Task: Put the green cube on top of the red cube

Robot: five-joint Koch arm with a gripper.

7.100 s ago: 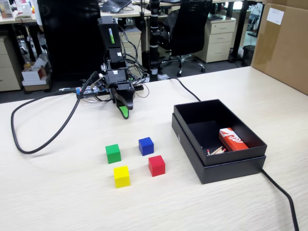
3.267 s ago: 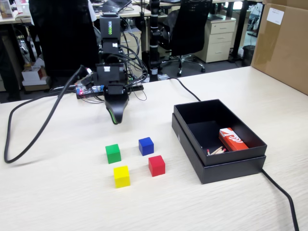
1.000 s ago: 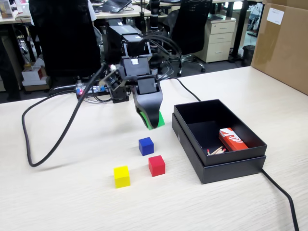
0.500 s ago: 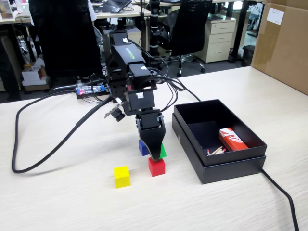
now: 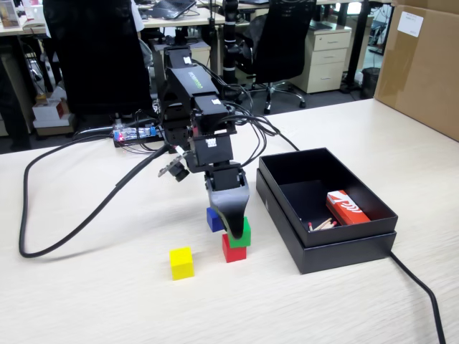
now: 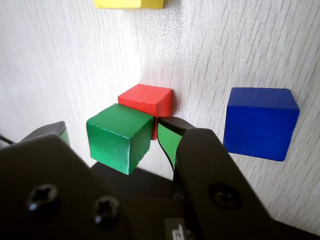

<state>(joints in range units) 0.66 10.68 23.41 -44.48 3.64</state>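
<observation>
The green cube (image 5: 242, 233) rests on the red cube (image 5: 231, 251), shifted towards the right of the fixed view and overhanging it. From the wrist camera the green cube (image 6: 120, 137) covers the near corner of the red cube (image 6: 148, 99). My gripper (image 5: 232, 226) hangs straight down around the green cube. In the wrist view the gripper (image 6: 114, 133) is open: the left jaw stands clear of the cube, and the right jaw sits close beside it.
A blue cube (image 5: 213, 218) lies just behind the gripper, and a yellow cube (image 5: 181, 263) sits to the front left. An open black box (image 5: 326, 244) holding a red-orange packet (image 5: 347, 208) stands to the right. A thick black cable (image 5: 79, 222) loops across the table on the left.
The gripper came down with the green cube and set it on the red cube. The jaws have parted since half a second ago.
</observation>
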